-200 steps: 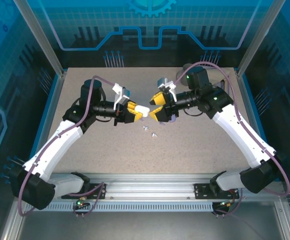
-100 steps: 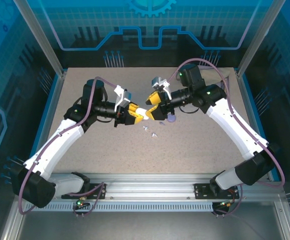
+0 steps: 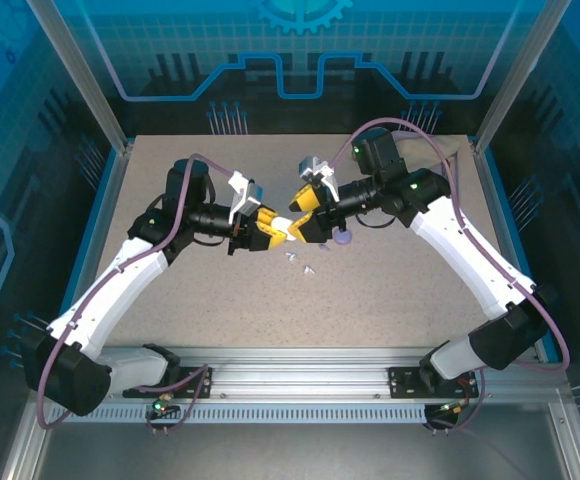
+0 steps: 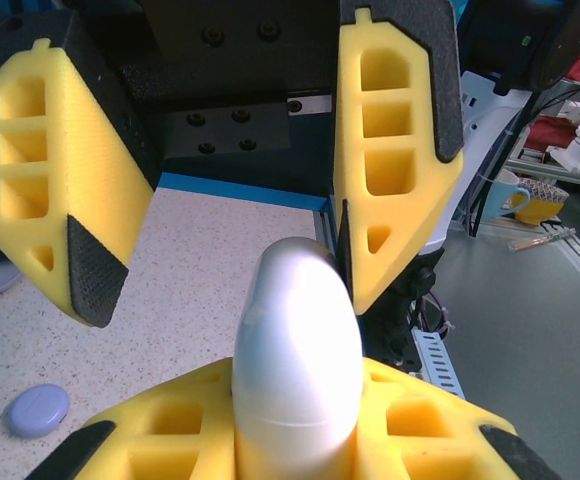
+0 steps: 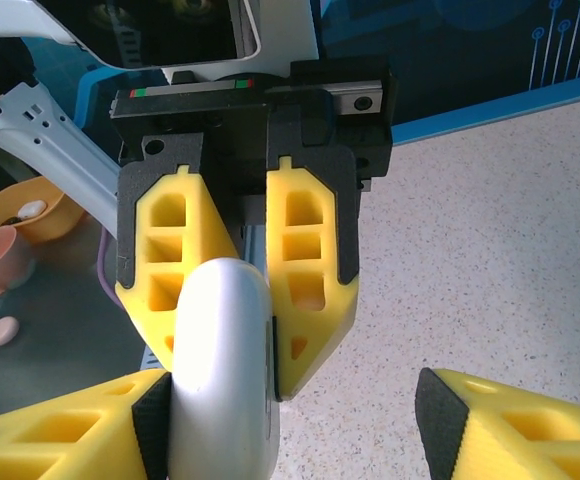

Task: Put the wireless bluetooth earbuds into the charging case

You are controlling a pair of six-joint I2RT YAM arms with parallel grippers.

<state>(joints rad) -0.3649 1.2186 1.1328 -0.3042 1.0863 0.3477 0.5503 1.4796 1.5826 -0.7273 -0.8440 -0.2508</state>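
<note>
The right gripper (image 3: pixel 300 224) has slid a little further left over the last second, closing on the left gripper (image 3: pixel 276 229), and the round lavender disc (image 3: pixel 342 239) lies in plain sight on the table (image 3: pixel 390 300) just beside it. The left gripper has barely shifted.

The left gripper is clamped on the white, egg-shaped charging case (image 4: pixel 295 350), which pokes out past its yellow fingertips, rounded end first, toward the other arm. The right gripper is spread wide, its fingers (image 4: pixel 395 170) standing either side of that rounded end. In the right wrist view the case lies close against one black pad, perhaps touching it, and well apart from the other (off-centre in the gap).

The earbuds (image 3: pixel 292 257) lie loose on the table as tiny pale specks, near the two grippers on the side toward the arm bases. They are too small to count or tell by colour.
</note>
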